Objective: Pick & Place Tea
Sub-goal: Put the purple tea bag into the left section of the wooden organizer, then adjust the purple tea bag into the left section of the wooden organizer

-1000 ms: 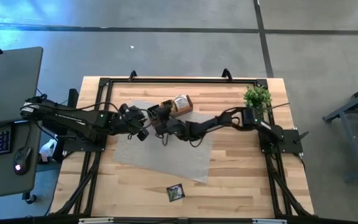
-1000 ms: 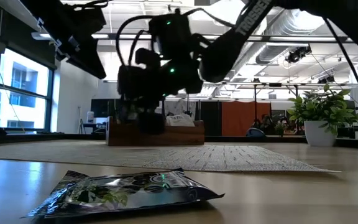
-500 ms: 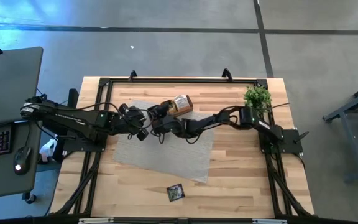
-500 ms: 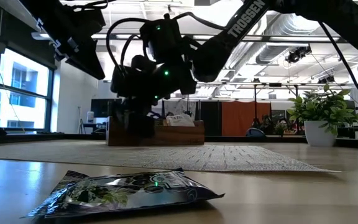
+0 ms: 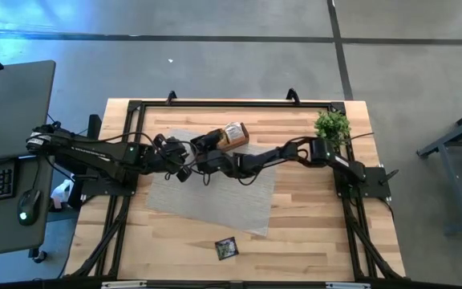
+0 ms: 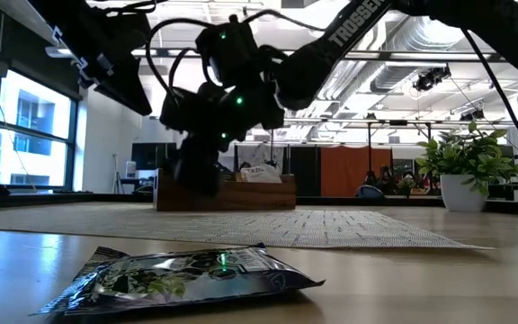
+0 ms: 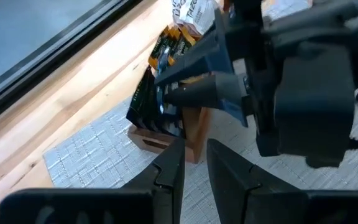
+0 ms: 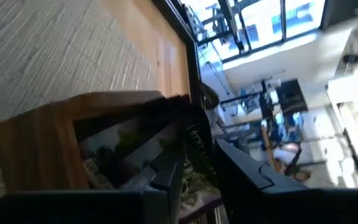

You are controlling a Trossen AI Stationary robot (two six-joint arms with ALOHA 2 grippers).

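A long brown wooden tray (image 5: 229, 135) stands on the grey mat (image 5: 215, 193) at the far middle, with dark and orange-white tea sachets (image 7: 157, 93) standing in it. My right gripper (image 5: 202, 149) is at the tray's left end, opening around a dark sachet (image 8: 196, 155) over the end compartment (image 8: 73, 146). My left gripper (image 5: 183, 168) hovers just left of the tray over the mat, its fingers (image 7: 169, 165) a narrow gap apart and empty. Another dark green sachet (image 5: 226, 248) lies flat on the bare table near the front edge. My right gripper has a dark sachet between its two opening fingers. The fingers slant down at the tray's left end compartment. The sachet stands on edge between the fingers, beside the other sachets in the compartment; whether its lower end rests in the tray I cannot tell.
A small green potted plant (image 5: 332, 124) stands at the far right corner. The mat covers the table's middle; bare wood lies in front of it and to the right. In the low view the loose sachet (image 6: 187, 274) lies close in front, the tray (image 6: 227, 192) behind.
My right gripper has shifted and turned a little at the tray's left end, and has begun to open.
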